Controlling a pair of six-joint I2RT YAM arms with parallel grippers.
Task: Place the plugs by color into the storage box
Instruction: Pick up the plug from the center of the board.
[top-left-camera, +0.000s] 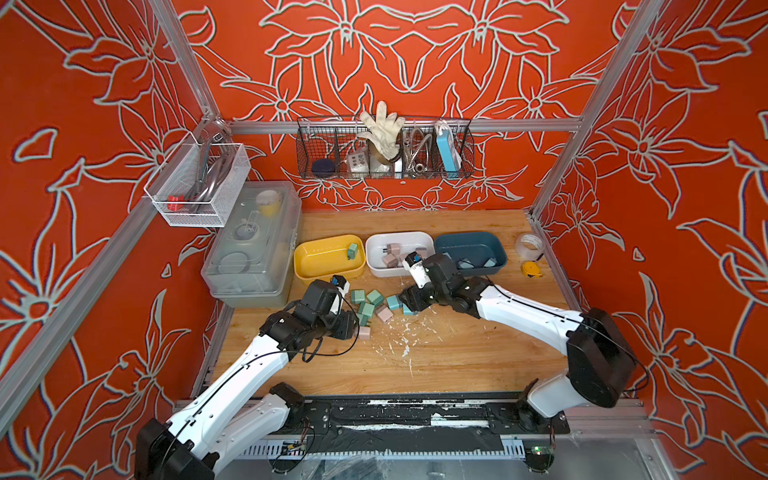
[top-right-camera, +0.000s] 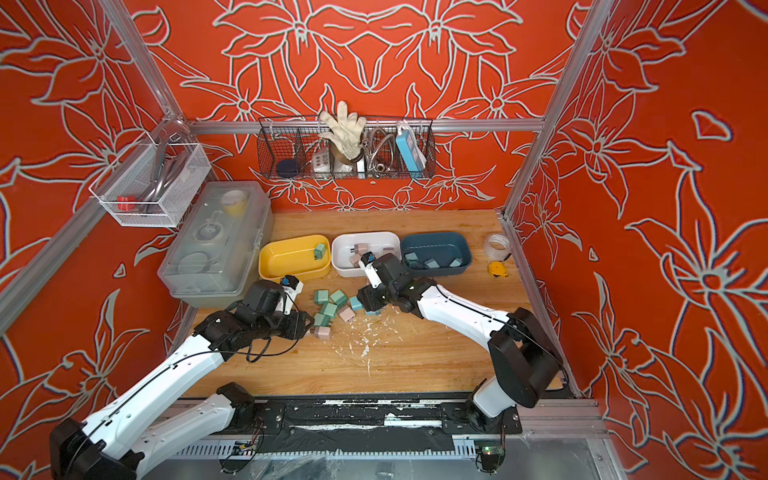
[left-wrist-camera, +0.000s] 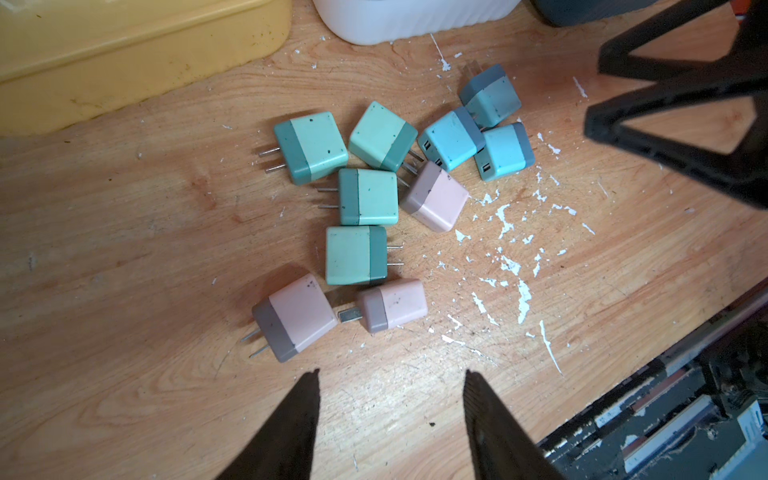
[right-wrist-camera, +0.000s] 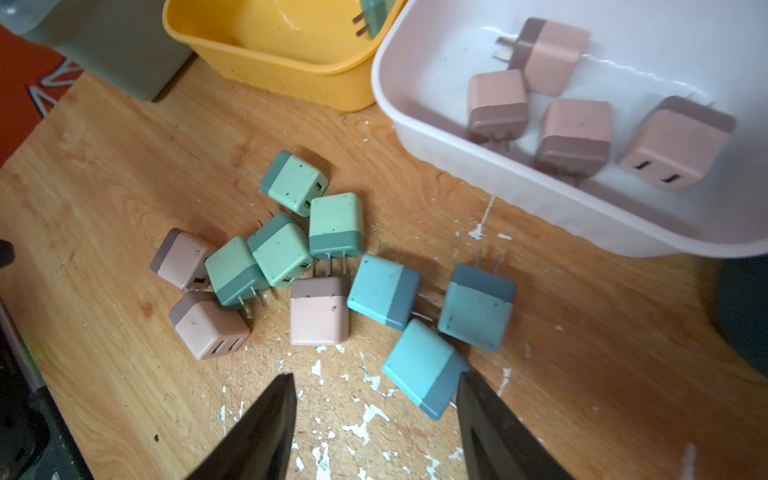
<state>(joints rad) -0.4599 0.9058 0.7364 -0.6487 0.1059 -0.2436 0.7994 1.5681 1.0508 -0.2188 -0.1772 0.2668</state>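
Several plugs (top-left-camera: 370, 307) lie bunched on the wooden table in mint green, light blue and pink, seen in both top views (top-right-camera: 332, 307). My left gripper (left-wrist-camera: 391, 374) is open and empty, just short of a pink plug (left-wrist-camera: 295, 316). My right gripper (right-wrist-camera: 375, 376) is open too; a light blue plug (right-wrist-camera: 424, 365) lies on the table below the fingers, and the gap is empty. Behind the pile stand three storage boxes: yellow (top-left-camera: 320, 266) with one green plug (top-left-camera: 352, 250), white (right-wrist-camera: 415, 124) with several pink plugs (right-wrist-camera: 573, 133), dark blue (top-left-camera: 469, 245) with blue ones.
A translucent toolbox (top-left-camera: 253, 245) stands at the left, close to my left arm. A tape roll (top-left-camera: 530, 245) and a yellow tape measure (top-left-camera: 532, 269) lie at the right edge. Wire baskets (top-left-camera: 384, 149) hang on the back rail. White paint flecks (top-left-camera: 405, 336) mark the table.
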